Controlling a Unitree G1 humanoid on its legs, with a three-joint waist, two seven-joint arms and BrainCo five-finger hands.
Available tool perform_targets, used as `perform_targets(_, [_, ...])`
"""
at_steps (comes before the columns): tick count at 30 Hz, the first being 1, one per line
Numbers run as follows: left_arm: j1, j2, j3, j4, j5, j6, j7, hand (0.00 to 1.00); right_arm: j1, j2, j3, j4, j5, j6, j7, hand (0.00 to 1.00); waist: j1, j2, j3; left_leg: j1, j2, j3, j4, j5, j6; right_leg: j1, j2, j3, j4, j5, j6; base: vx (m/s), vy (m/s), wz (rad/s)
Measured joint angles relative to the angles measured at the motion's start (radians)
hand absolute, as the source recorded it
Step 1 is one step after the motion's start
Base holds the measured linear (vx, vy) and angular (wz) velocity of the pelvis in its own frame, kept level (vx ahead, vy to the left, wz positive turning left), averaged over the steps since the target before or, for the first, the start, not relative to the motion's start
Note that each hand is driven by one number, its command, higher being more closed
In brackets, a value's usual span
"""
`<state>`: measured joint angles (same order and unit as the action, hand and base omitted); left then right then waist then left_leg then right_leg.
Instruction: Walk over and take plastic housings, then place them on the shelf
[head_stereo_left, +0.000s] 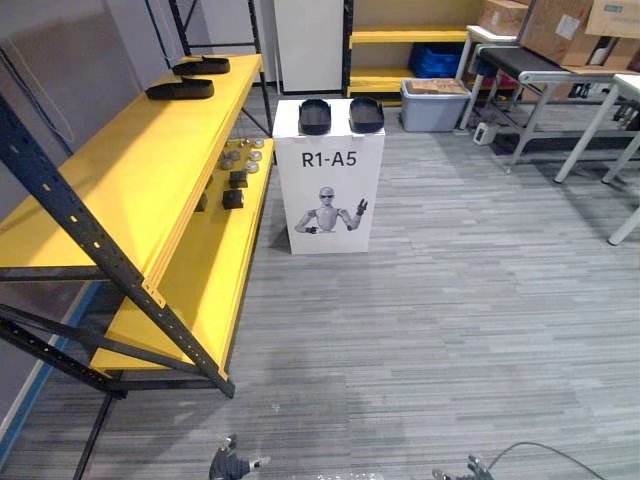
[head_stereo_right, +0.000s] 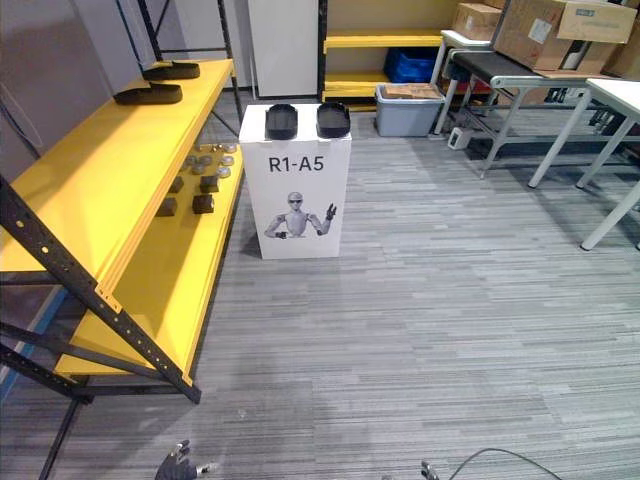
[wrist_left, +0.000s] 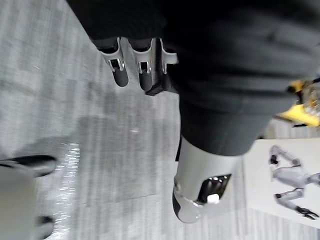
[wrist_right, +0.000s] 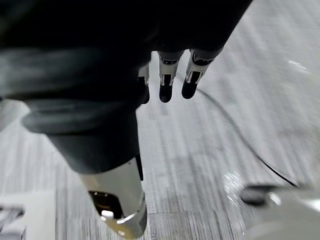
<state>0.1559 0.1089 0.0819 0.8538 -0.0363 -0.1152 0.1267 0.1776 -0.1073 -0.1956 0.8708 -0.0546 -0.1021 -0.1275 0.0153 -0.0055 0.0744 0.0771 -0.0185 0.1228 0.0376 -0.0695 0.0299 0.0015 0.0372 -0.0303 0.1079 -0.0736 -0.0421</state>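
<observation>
Left eye view gives me a black housing (head_stereo_left: 315, 116) and its twin (head_stereo_left: 366, 114) side by side on top of the white worktop (head_stereo_left: 330, 190), which stands on the floor just beside the yellow shelf (head_stereo_left: 130, 170). Two more housings (head_stereo_left: 180, 88) lie at the far end of the shelf's top board, and small parts (head_stereo_left: 240, 165) sit on the lower board. My left robot hand (wrist_left: 200, 90) hangs over the floor, fingers straight, holding nothing. The right robot hand (wrist_right: 100, 90) does likewise, well short of the worktop.
</observation>
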Motion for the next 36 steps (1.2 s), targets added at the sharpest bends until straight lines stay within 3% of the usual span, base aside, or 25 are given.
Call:
perform_targets(11, [0.001, 0.002, 0.062, -0.033, 0.03, 0.0, 0.004, 0.0, -0.017, -0.013, 0.001, -0.065, -0.05, -0.002, 0.01, 0.0, 0.0, -0.001, 0.029, 0.02, 0.0, -0.008, 0.001, -0.009, 0.002, 0.036, 0.002, 0.026, -0.033, 0.011, 0.0, 0.02, 0.017, -0.05])
perform_targets(23, [0.053, -0.023, 0.066, -0.09, 0.019, 0.004, 0.005, 0.0, -0.02, -0.014, -0.003, -0.111, 0.033, -0.002, 0.009, 0.0, 0.001, 0.019, 0.038, -0.016, 0.013, 0.028, 0.042, -0.049, -0.014, 0.002, 0.015, 0.069, -0.046, 0.021, 0.016, -0.06, 0.018, -0.12])
perform_targets(25, [0.054, -0.026, 0.069, -0.124, 0.018, 0.004, 0.008, 0.0, -0.04, -0.014, -0.004, -0.114, 0.052, -0.002, 0.008, 0.0, 0.005, 0.023, 0.039, -0.059, 0.022, 0.046, 0.096, -0.087, -0.012, -0.039, 0.021, 0.088, -0.001, -0.001, 0.026, 0.03, 0.015, -0.29])
perform_targets(27, [0.053, -0.031, 0.069, -0.152, 0.017, 0.005, 0.011, 0.0, -0.055, -0.014, -0.019, -0.115, 0.059, -0.001, 0.002, 0.0, 0.007, 0.025, 0.045, -0.079, 0.021, 0.062, 0.142, -0.12, -0.005, -0.091, 0.02, 0.101, 0.111, -0.063, 0.038, 0.08, 0.02, -0.24])
perform_targets(29, [0.049, -0.037, 0.063, -0.185, 0.008, 0.006, 0.023, 0.0, -0.058, -0.012, -0.023, -0.14, 0.066, 0.002, -0.006, 0.0, 0.005, 0.027, 0.061, -0.08, 0.016, 0.067, 0.209, -0.182, 0.008, -0.16, 0.009, 0.099, 0.317, -0.141, 0.079, 0.11, 0.044, -0.11])
perform_targets(30, [0.046, -0.037, 0.058, -0.191, 0.0, 0.006, 0.025, 0.0, -0.058, -0.009, -0.022, -0.154, 0.069, 0.002, -0.008, 0.0, 0.003, 0.029, 0.066, -0.077, 0.018, 0.066, 0.221, -0.195, 0.011, -0.194, 0.009, 0.095, 0.403, -0.151, 0.095, 0.14, 0.04, 0.14])
perform_targets(32, [0.035, -0.037, 0.038, -0.207, -0.003, 0.006, 0.028, 0.0, -0.055, 0.0, -0.018, -0.195, 0.073, 0.002, -0.011, 0.0, -0.001, 0.029, 0.085, -0.038, 0.014, 0.053, 0.246, -0.245, 0.03, -0.306, -0.031, 0.009, 0.641, -0.181, 0.101, 0.29, 0.02, 0.14])
perform_targets(34, [0.032, -0.038, 0.026, -0.207, -0.016, 0.009, 0.031, 0.0, -0.065, -0.003, -0.017, -0.198, 0.073, 0.002, -0.012, 0.0, -0.003, 0.028, 0.092, 0.002, 0.018, 0.04, 0.243, -0.267, 0.026, -0.354, -0.071, -0.054, 0.641, -0.182, 0.101, 0.36, -0.038, 0.19])
perform_targets(36, [0.011, -0.037, 0.019, -0.206, -0.02, 0.009, 0.038, 0.0, -0.072, -0.018, 0.0, -0.197, 0.072, 0.002, -0.012, 0.0, -0.017, 0.037, 0.107, 0.049, 0.049, 0.01, 0.221, -0.286, 0.012, -0.419, -0.075, -0.081, 0.555, -0.178, 0.097, 0.5, -0.12, 0.45])
